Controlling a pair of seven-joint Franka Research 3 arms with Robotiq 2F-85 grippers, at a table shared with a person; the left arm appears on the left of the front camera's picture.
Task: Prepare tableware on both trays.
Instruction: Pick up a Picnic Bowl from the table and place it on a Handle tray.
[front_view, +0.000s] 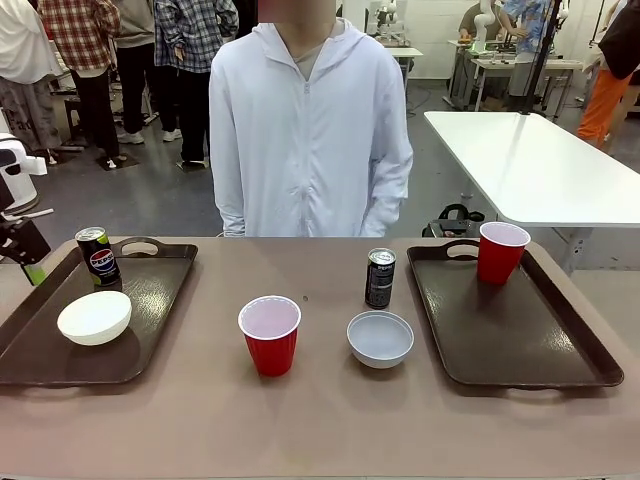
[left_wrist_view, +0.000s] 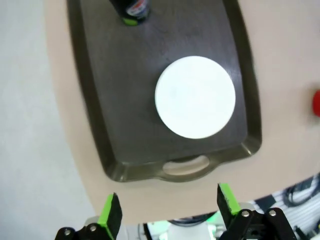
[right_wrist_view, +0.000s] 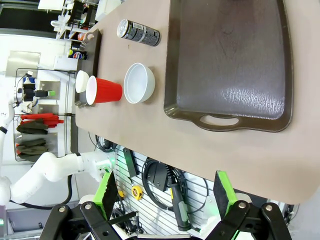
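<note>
- On the left tray (front_view: 150, 300): Pepsi can (front_view: 98, 257), white bowl (front_view: 94, 317).
- One red cup (front_view: 500, 252) stands on the right tray (front_view: 520, 330).
- Released and empty: left end effector (left_wrist_view: 167, 199), right end effector (right_wrist_view: 165, 187).

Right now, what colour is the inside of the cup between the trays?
White; the red plastic cup shows it best in the front view.

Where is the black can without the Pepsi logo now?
The black can stands on the table right of centre in the front view, just left of the right tray and behind the white bowl.
</note>
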